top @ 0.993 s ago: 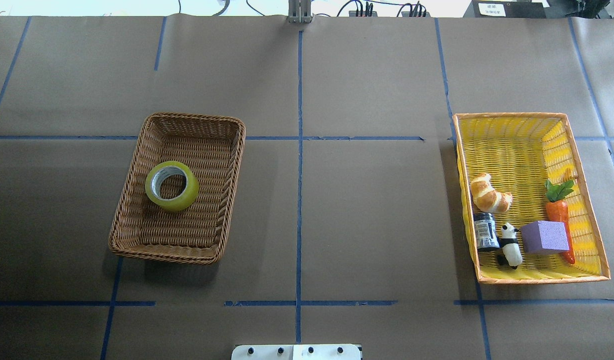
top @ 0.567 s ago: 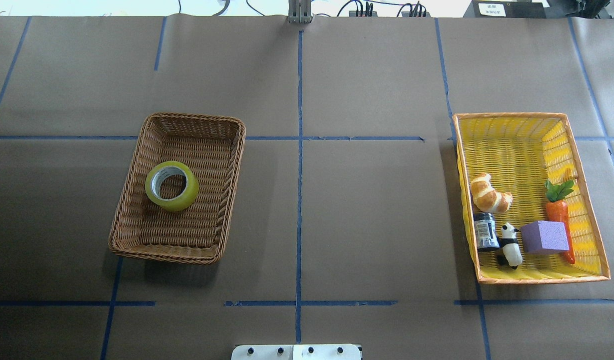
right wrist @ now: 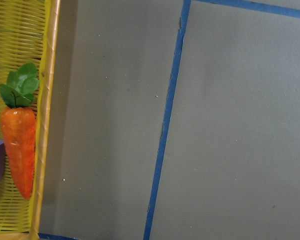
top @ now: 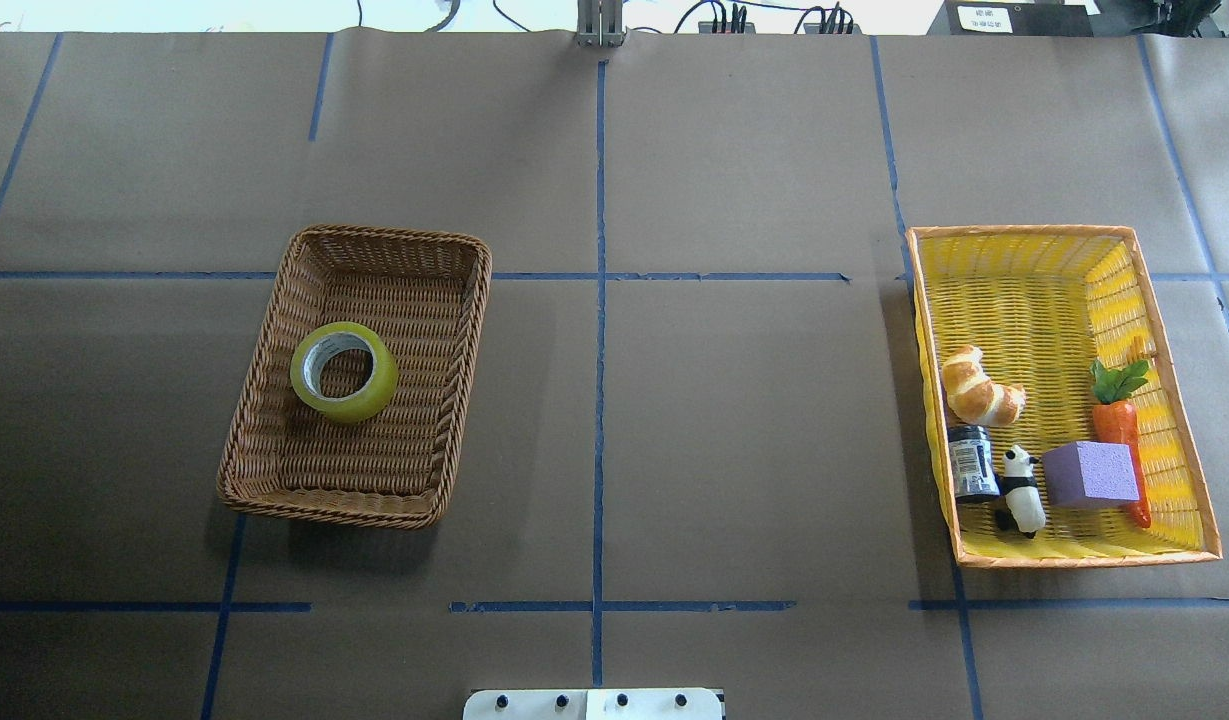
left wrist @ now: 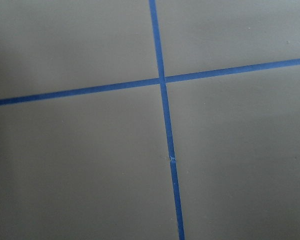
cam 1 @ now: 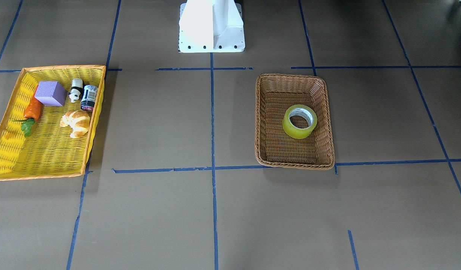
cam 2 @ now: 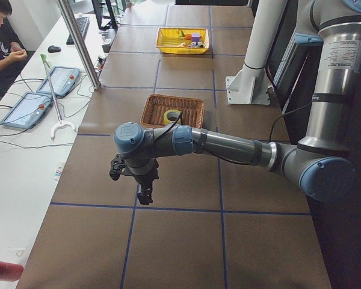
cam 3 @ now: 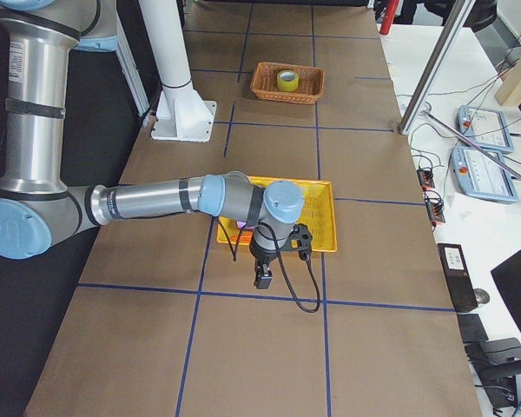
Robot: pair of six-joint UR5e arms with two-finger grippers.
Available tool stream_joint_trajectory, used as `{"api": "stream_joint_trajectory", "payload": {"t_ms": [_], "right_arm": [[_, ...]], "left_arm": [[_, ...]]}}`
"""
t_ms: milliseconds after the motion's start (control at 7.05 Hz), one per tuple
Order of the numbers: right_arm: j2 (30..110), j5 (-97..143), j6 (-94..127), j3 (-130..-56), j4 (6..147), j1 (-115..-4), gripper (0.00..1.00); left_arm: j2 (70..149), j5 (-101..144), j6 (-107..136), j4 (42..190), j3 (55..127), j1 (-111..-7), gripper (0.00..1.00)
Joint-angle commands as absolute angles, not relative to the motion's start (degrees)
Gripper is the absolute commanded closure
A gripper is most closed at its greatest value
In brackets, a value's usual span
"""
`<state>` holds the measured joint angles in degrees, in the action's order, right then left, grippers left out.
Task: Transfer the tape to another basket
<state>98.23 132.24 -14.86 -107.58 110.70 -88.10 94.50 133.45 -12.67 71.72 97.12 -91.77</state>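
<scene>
Lying in the basket [top: 394,290], the tape [top: 374,387] is well apart from the yellow basket [top: 1014,300]. Whether left gripper [cam 2: 144,196] and right gripper [cam 3: 262,278] are spread, I cannot tell.

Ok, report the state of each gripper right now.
Left gripper: cannot be told, seen only from the side; the tape lies in the brown basket, away from it.
Right gripper: cannot be told, seen only from the side.

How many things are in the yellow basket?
5, in the robot-side half of the bright yellow woven basket: a golden croissant, a black jar, a panda figure, a purple foam cube and an orange carrot. None seem hidden.
</scene>
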Motion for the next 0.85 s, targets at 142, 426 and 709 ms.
{"api": "stream_joint_trajectory", "payload": {"t_ms": [142, 426, 709], "right_arm": [[98.52, 133.76, -14.59, -107.14, 107.76, -88.07, 0.0], [98.44, 133.86, -14.59, -105.3, 107.4, -88.07, 0.0], [98.52, 134.73, -14.68, -103.99, 107.32, -88.07, 0.0]], "left_arm": [[93.96, 133.24, -12.21, 72.86, 98.87, -91.5, 0.0], [93.78, 133.07, -12.22, 73.04, 97.91, -91.49, 0.0], [93.87, 133.15, -12.22, 72.78, 98.96, -91.49, 0.0]]}}
